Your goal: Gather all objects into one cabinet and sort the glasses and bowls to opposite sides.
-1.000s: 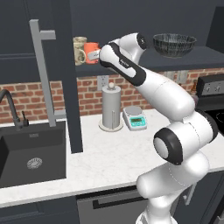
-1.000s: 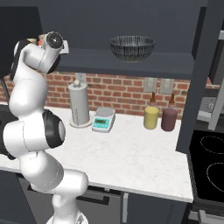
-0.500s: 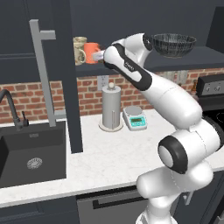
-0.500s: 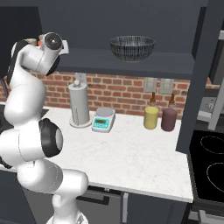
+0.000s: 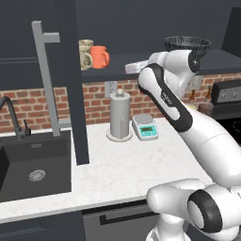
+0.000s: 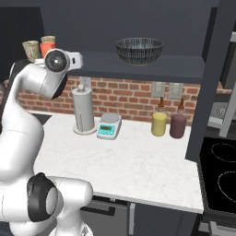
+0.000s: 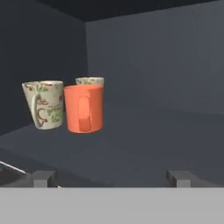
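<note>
We record a bright orange mug [image 7: 83, 108] and two beige cups with green and brown patterning, a handled mug [image 7: 44, 104] and a tumbler [image 7: 90, 81]. The bowl [image 6: 138, 50] is black with fine pale ribs. The cabinet [image 6: 152, 27] is dark navy, its bar handle [image 5: 45, 77] grey. The worktop [image 6: 138, 161] is white marble; the wall [image 6: 133, 99] is red brick.

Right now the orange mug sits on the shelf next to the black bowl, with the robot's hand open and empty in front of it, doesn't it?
Not quite. The orange mug stands beside two beige cups at one end of the shelf; the black bowl sits apart, farther along, as the right base view shows. The hand is indeed open and empty.
</note>
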